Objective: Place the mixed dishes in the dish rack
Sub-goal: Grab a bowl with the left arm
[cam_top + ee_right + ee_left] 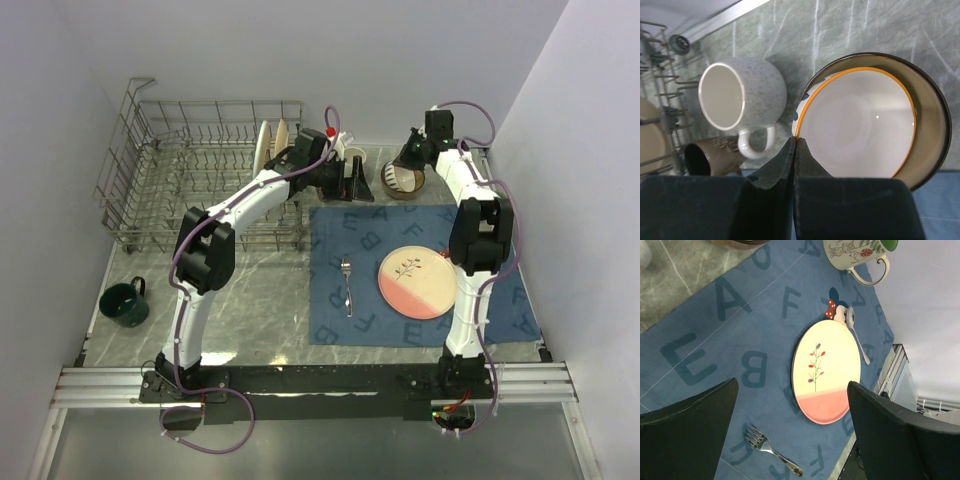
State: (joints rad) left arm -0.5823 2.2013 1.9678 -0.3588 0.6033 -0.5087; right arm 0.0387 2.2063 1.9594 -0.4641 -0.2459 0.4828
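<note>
Nearest me, the green mug (124, 303) sits on the counter (250, 300), and the fork (346, 283) and pink plate (417, 281) are unloaded too. The left gripper (352, 182) hangs wide open and empty. The right gripper (795, 146) is pinched shut on the rim of the inner stacked bowl (875, 120). Farthest back, the dish rack (130, 170) holds only two plates (266, 145).

Setting: robot test cell, staged as a kitchen counter
Enclosure: plain white panels (50, 120) on three sides
Mounting: aluminium rails (100, 385) along the marble-look worktop's (260, 310) near edge, carrying left arm (205, 255) and right arm (478, 235)
Props: wire dish rack (125, 170), lettered placemat (340, 230)
</note>
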